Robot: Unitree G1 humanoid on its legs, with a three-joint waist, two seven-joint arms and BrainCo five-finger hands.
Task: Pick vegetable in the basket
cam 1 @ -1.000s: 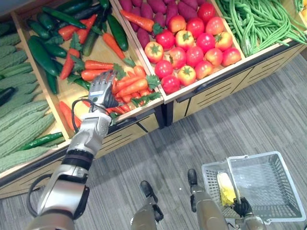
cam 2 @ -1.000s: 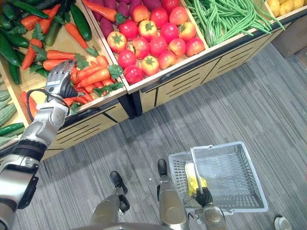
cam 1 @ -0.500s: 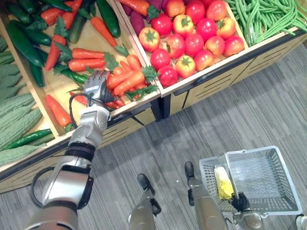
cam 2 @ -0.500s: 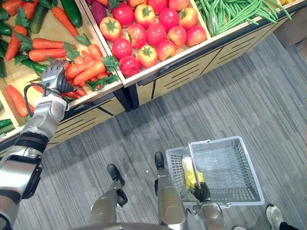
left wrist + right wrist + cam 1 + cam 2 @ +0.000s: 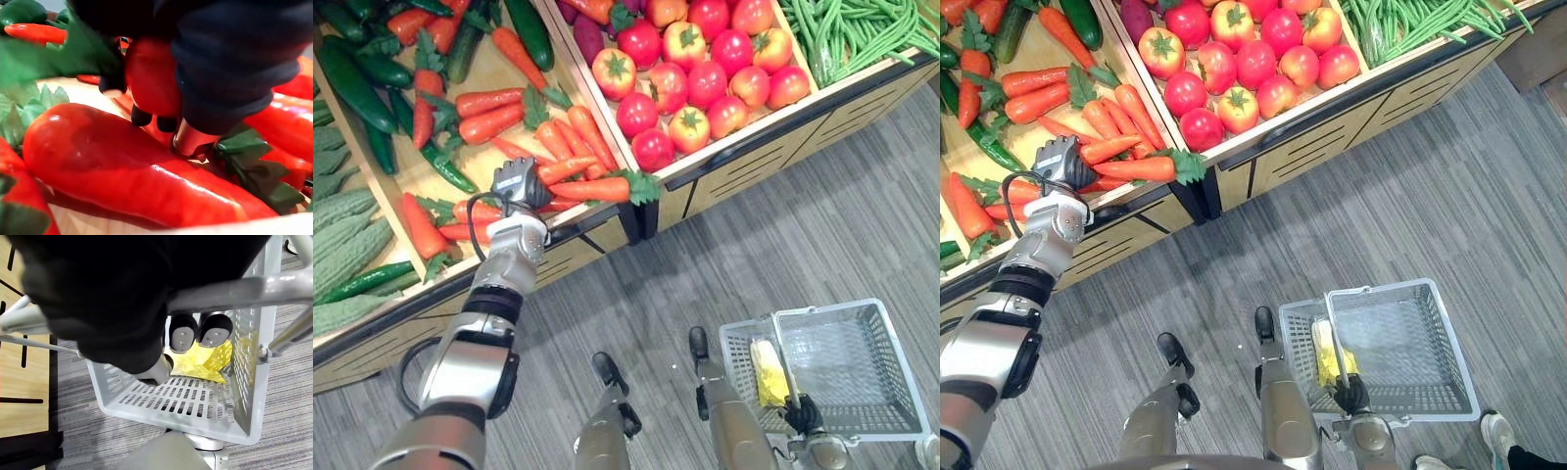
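At the front of the wooden carrot bin [image 5: 582, 227], my left hand [image 5: 518, 183] is shut on an orange carrot [image 5: 566, 169]. In the left wrist view the dark-tipped fingers [image 5: 143, 116] of that hand [image 5: 222, 73] curl round the carrot [image 5: 152, 78], and another carrot [image 5: 122, 166] lies just in front of it. My right hand [image 5: 804, 415] is shut on the handle [image 5: 230, 288] of a grey plastic basket [image 5: 893, 345] low at the right. A yellow and white packet lies inside the basket.
Red and yellow tomatoes [image 5: 705, 83] fill the bin to the right of the carrots, with green beans [image 5: 862, 29] beyond. Cucumbers [image 5: 352, 83] and bitter gourds [image 5: 342, 245] lie to the left. Grey carpet [image 5: 803, 235] lies between stall and basket. A person's shoe [image 5: 1498, 431] is beside the basket.
My left hand's fingers have gone from straight to curled round a carrot at the bin's front, and the carrots beside it have shifted. The camera has tilted a little. The right hand and basket are unchanged.
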